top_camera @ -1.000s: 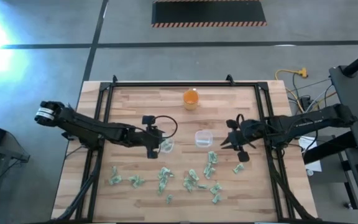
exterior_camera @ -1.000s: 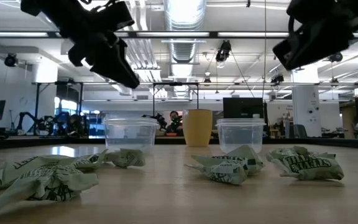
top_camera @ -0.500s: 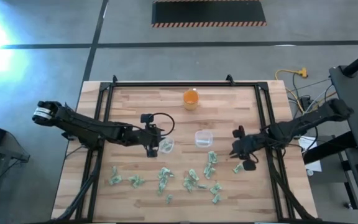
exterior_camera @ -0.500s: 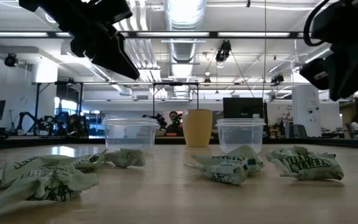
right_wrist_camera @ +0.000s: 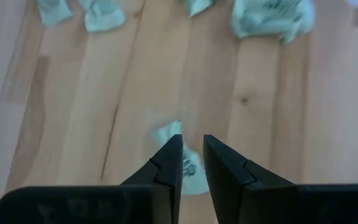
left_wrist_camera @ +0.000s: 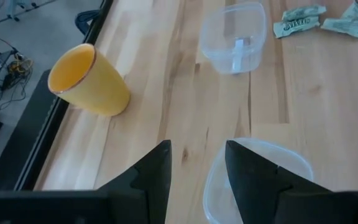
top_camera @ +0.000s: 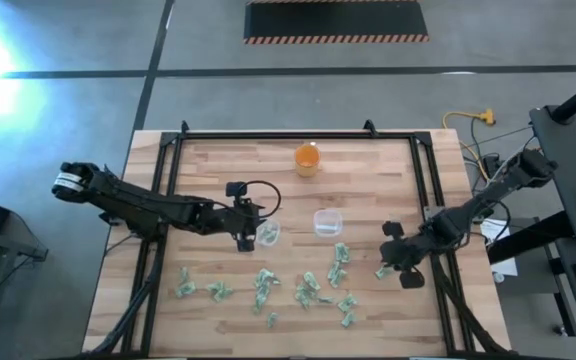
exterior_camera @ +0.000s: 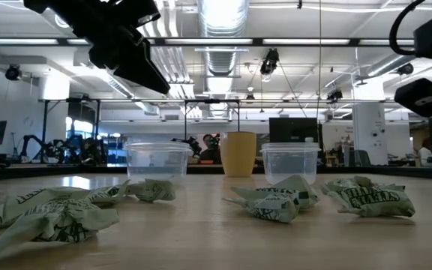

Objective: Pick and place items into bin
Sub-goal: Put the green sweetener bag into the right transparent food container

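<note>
Several small, wrinkly pale green items (top_camera: 308, 285) lie scattered on the near half of the wooden table (top_camera: 208, 170). Two clear plastic tubs, the bins, stand upright at mid-table, one on the left (top_camera: 267, 233) and one on the right (top_camera: 327, 222). My left gripper (left_wrist_camera: 197, 155) hovers open and empty, high beside the left tub (left_wrist_camera: 260, 180). My right gripper (right_wrist_camera: 192, 142) hangs narrowly open, pointing down over the rightmost item (right_wrist_camera: 182, 158) and well above the table in the low view (exterior_camera: 430, 67).
An orange cup (top_camera: 307, 158) stands upright near the far edge, behind the tubs. A black frame rail (top_camera: 428, 200) runs along each side of the table. Bare wood lies between the cup and the tubs. Cables (top_camera: 468, 125) trail on the floor at the right.
My right gripper has swung from beside the right tub toward the table's near right, sinking clearly and tipping further downward. It now hangs over the rightmost item. My left gripper has stayed over the left tub. Nothing on the table has moved.
</note>
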{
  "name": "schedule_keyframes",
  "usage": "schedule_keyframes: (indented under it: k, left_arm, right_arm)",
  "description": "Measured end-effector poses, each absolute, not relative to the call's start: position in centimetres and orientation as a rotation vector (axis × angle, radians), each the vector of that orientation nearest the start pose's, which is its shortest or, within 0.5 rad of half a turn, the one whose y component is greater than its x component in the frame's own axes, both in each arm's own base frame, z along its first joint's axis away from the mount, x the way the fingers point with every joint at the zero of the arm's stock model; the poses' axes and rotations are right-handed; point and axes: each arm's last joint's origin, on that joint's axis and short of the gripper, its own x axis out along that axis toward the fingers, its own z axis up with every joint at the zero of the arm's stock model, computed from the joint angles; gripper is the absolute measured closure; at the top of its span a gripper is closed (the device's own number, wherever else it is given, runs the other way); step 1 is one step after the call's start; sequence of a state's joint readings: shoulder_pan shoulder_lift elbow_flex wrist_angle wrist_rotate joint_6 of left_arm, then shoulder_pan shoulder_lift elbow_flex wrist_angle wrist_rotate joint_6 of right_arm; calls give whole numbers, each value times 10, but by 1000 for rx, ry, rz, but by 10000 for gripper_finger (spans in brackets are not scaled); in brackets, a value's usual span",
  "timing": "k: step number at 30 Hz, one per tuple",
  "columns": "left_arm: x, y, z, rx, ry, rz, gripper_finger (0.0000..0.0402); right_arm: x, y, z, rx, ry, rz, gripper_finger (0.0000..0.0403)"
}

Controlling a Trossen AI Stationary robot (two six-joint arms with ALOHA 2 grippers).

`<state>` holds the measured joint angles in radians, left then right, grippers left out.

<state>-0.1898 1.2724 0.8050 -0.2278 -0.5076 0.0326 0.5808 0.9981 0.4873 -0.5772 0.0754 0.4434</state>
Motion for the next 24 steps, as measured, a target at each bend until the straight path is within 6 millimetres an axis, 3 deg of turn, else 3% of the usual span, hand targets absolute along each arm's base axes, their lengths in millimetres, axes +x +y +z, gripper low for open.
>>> schedule_keyframes:
  k: [10, 24]
  left_arm:
    - [259, -35, 241, 261, 637, 296, 267]
    - [258, -35, 238, 263, 644, 295, 267]
  right_arm:
    - [144, 106, 147, -62, 1281, 187, 336]
    - [152, 113, 146, -75, 1305, 177, 267]
